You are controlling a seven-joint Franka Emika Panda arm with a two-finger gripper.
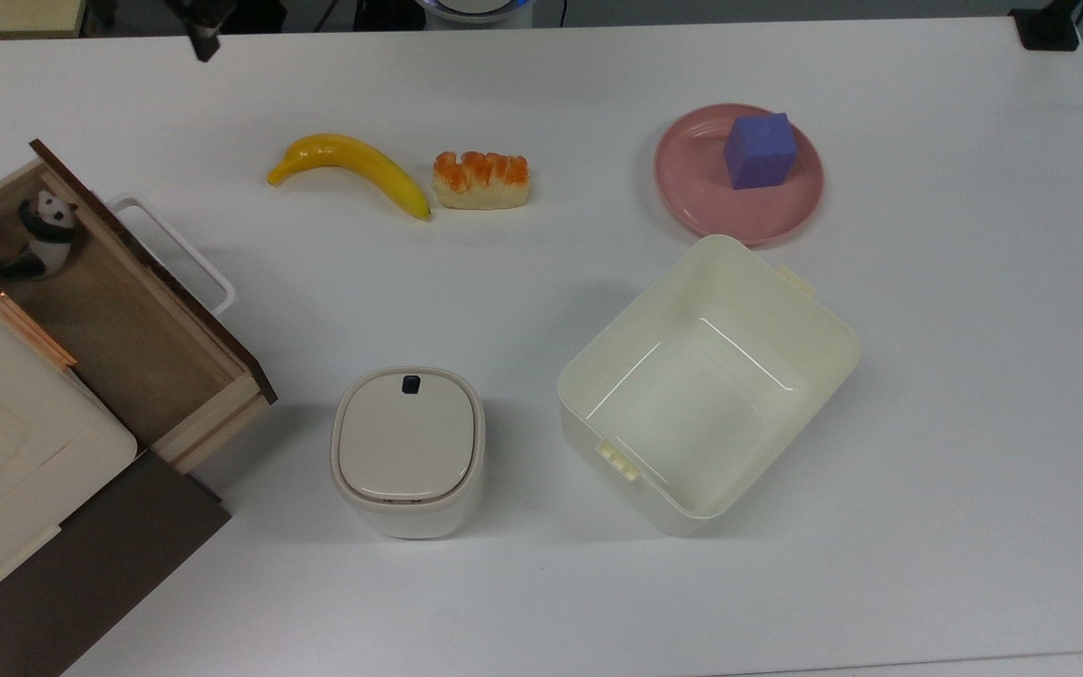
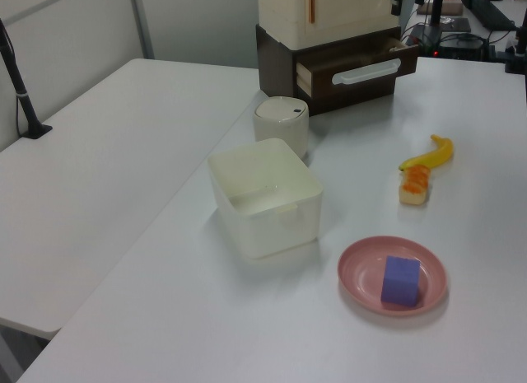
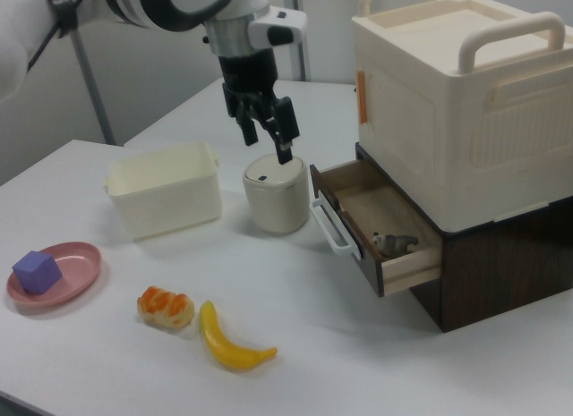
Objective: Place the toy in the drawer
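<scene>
Fingers of the gripper (image 3: 266,135) stand spread apart and hold nothing; the right view shows them pointing down, raised well above the table (image 1: 541,583) and clear of the drawer (image 3: 387,260).

Task status: the toy (image 1: 40,238) lies inside the drawer, in the corner farthest toward the top view's left, close to the dark front panel. In the right view it rests on the wooden floor near the open end, below the rim. The placement itself appears done.

Step in hand — judged to be the retreat after release. To do it well:
- Lift straight up before any sideways travel, so the fingertips cannot catch the drawer rim or the white loop handle (image 1: 178,252).
- Keep the arm away from the cream cabinet (image 3: 466,103) stacked over the drawer; its overhang leaves little room above the rear part of the opening.
- Avoid jolting the drawer; the toy is light and would likely tip or slide.
- The task asks only for the toy to be in the drawer, which stands pulled out.

Surface and room: the table is plain white, smooth and level. On it lie a banana (image 1: 353,169) and, just beside it, a piece of orange-topped fake bread (image 1: 481,180). A pink plate (image 1: 692,179) carries a purple cube (image 1: 760,150). A cream plastic bin (image 1: 828,329) stands open near the plate — a small white lidded container (image 1: 407,451) sits between bin and drawer. In the left view a second white table (image 2: 99,177) adjoins the first.
</scene>
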